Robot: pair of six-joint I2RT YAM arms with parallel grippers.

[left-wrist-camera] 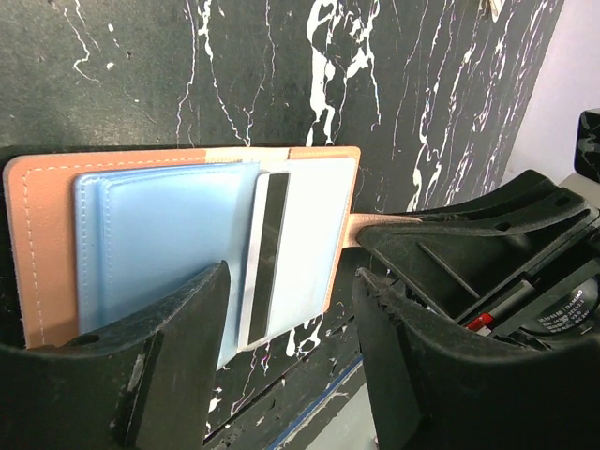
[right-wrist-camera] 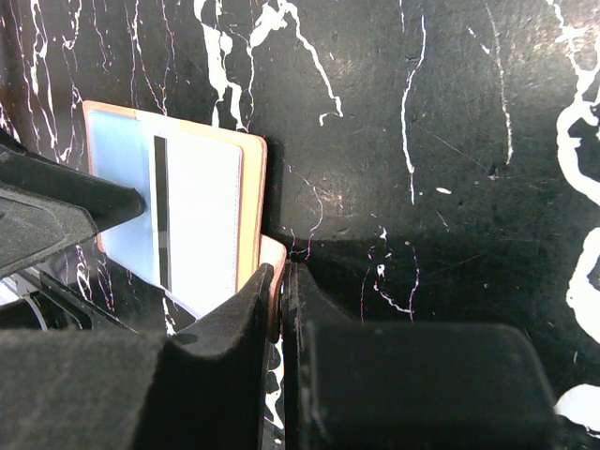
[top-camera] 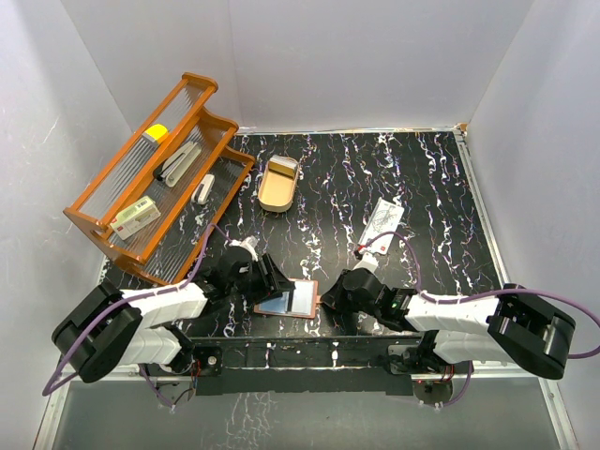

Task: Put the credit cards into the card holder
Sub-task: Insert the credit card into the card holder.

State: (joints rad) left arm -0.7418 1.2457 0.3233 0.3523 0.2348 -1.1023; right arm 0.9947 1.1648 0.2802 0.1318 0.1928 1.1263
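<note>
The reddish-brown card holder [top-camera: 302,302] lies open near the table's front edge, pale blue inner pocket [left-wrist-camera: 150,239] facing up. A pale credit card [left-wrist-camera: 295,239] with a black stripe sits partly in the pocket, its striped edge sticking out. My left gripper [left-wrist-camera: 291,352] is open, its fingers standing either side of that card's end without touching it. My right gripper [right-wrist-camera: 283,291] is shut on the holder's strap tab [right-wrist-camera: 275,262], also seen in the left wrist view [left-wrist-camera: 375,223]. A white flat box [top-camera: 382,223] with red print lies on the table farther back right.
A large orange wire rack [top-camera: 150,178] with a cream box [top-camera: 134,217] and other items stands at the back left. A tan oval tray [top-camera: 278,183] sits behind the holder. The table's front edge [left-wrist-camera: 309,398] is just below the holder.
</note>
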